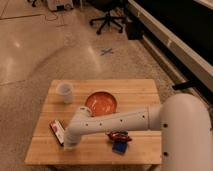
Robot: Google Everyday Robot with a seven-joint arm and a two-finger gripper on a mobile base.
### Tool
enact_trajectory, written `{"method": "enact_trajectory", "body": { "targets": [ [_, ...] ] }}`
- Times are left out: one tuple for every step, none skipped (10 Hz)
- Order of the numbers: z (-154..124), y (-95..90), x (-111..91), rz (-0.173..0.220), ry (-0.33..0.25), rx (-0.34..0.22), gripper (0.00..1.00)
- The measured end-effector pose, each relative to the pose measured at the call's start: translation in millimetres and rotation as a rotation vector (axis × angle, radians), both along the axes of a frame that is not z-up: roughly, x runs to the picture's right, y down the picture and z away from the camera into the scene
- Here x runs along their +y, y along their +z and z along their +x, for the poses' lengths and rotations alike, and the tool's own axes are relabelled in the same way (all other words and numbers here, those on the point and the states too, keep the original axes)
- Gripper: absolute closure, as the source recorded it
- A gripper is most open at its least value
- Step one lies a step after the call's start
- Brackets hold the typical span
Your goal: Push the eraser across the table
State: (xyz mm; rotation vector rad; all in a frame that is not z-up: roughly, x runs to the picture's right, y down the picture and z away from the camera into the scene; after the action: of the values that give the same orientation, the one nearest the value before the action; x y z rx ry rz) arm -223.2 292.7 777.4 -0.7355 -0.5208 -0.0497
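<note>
**Eraser near the left edge, push judged barely begun**

The wooden surface (140,90) is spanned by the white arm (125,121), stretched from the right side to the front-left corner. An orange bowl (101,102) is seen at the middle, apparently empty. What the cup (65,91) holds cannot be told. The eraser (56,130) is found near the left edge, so nearly the whole crossing is judged undone. A red packet (119,135) and a blue block (119,147) are seen below the arm. The gripper (69,145) is placed just beside the eraser, and its state cannot be told.
</note>
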Motion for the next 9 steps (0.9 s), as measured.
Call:
{"method": "enact_trajectory", "body": {
  "targets": [
    [-6,5.5,-4,0.004,-0.001,-0.011,1.00],
    [-13,10.9,-7,0.007,-0.002,-0.023,1.00],
    [-22,16.1,-11,0.011,-0.002,-0.040,1.00],
    [-29,22.3,-15,0.016,-0.002,-0.054,1.00],
    [-34,27.5,-19,0.022,-0.003,-0.062,1.00],
    [-39,35.5,-26,0.030,-0.003,-0.072,1.00],
    [-42,41.3,-31,0.038,-0.003,-0.076,1.00],
    [-46,49.4,-39,0.049,-0.002,-0.082,1.00],
    [-48,57.4,-47,0.060,-0.002,-0.083,1.00]
  ]
}}
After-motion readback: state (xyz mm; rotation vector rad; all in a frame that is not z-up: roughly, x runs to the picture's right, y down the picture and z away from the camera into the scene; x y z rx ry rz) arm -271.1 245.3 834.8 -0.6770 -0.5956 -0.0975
